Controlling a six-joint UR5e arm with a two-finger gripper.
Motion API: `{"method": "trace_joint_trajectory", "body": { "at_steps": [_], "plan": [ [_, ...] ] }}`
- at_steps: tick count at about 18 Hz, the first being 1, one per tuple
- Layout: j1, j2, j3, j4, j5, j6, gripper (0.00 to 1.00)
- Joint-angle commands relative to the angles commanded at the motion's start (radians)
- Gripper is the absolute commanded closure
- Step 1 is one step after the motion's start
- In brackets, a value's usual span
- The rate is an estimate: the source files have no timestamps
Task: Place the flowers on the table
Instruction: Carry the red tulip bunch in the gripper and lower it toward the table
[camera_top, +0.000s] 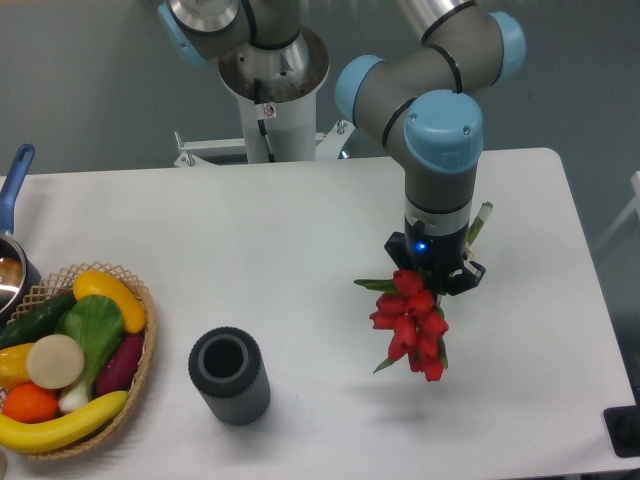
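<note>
A blue-handled metal pot (8, 262) sits at the far left edge. Beside it, one woven wicker basket (148, 350) holds plastic toy fruit and vegetables (70, 360); the count is unclear, roughly eight. One dark ribbed cylinder (229, 376) stands upright on the white matte table (280, 250). To the right, one bunch of red tulip buds with green stems (412, 322) hangs above the table, clamped in the black two-finger gripper (436, 268), fingers closed on the stems.
</note>
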Motion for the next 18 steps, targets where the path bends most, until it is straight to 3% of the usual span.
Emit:
{"method": "trace_joint_trajectory", "body": {
  "at_steps": [7, 10, 11, 13, 18],
  "plan": [
    [-0.023, -0.020, -0.020, -0.003, -0.003, -0.005, 0.94],
    [-0.051, -0.023, -0.087, 0.011, -0.002, -0.009, 0.94],
    [-0.057, -0.017, -0.124, 0.014, -0.003, -0.006, 0.92],
    [-0.058, -0.014, -0.140, 0.014, -0.003, -0.005, 0.89],
    [-0.064, -0.026, -0.140, 0.031, -0.009, -0.008, 0.76]
  ]
}}
